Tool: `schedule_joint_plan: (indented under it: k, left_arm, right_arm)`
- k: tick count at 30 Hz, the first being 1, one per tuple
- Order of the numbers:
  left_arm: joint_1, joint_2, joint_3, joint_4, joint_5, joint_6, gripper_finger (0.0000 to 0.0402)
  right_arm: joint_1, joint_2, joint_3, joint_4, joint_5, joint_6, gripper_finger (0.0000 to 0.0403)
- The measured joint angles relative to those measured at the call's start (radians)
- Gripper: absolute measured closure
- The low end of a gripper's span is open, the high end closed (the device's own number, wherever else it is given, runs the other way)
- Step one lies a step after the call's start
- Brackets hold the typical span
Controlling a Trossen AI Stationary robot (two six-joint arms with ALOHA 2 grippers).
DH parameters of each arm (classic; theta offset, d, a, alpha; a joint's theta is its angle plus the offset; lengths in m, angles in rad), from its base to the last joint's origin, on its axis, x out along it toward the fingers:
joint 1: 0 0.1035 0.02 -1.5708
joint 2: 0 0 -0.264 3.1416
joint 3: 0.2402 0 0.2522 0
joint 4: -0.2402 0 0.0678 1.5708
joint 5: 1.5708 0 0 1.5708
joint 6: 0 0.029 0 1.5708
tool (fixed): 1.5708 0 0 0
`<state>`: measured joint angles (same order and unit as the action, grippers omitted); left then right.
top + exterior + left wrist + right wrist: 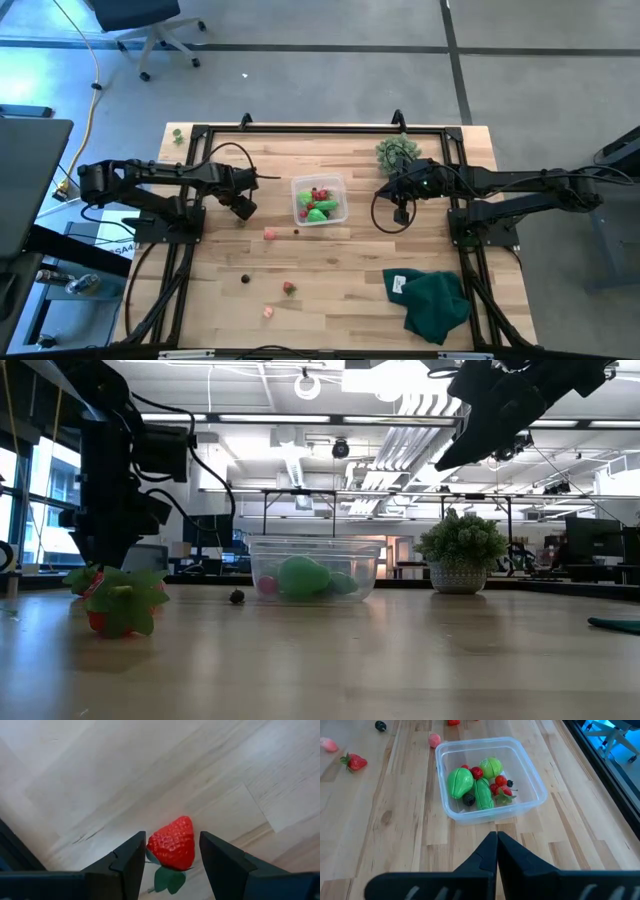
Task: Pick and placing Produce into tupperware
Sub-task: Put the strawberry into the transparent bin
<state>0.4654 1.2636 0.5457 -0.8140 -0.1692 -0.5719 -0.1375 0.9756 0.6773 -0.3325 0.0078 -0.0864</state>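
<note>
The clear square tupperware (340,185) stands mid-table and holds produce (475,785): green pieces, red berries and a dark one. More produce lies loose on the wood: a pink bit (269,234), dark bits (245,279), a strawberry (289,289) and a pink piece (267,312). My left gripper (243,210) is low, left of the tupperware. It is open, with its fingers either side of a red strawberry (172,845) lying on the table. My right gripper (496,837) is shut and empty, raised above the table right of the tupperware (530,765). My left gripper comes at the strawberry slanting down, one finger (132,862) close beside it and the other (220,862) a small gap away. I cannot tell whether the near finger touches the fruit. The strawberry's green leaves (167,880) point back between the fingers.
A spiky grey-green bushy plant (397,152) stands at the far edge behind my right arm. A dark green cloth (435,300) lies crumpled near the right front corner. A black frame (300,128) borders the table. Bare wood lies between the loose pieces and the cloth.
</note>
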Motion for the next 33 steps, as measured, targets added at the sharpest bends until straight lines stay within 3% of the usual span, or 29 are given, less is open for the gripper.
schedule_joint_plan:
  k: [20, 33]
  left_arm:
    - [0.0, 0.0, 0.0, -0.02, -0.017, -0.012, 0.0228]
    - [-0.001, 0.0, 0.001, -0.017, -0.023, -0.035, 0.0266]
  right_arm:
    - [0.0, 0.0, 0.0, 0.0, 0.0, 0.0, 0.0401]
    - [0.0, 0.0, 0.0, 0.0, 0.0, 0.0, 0.0401]
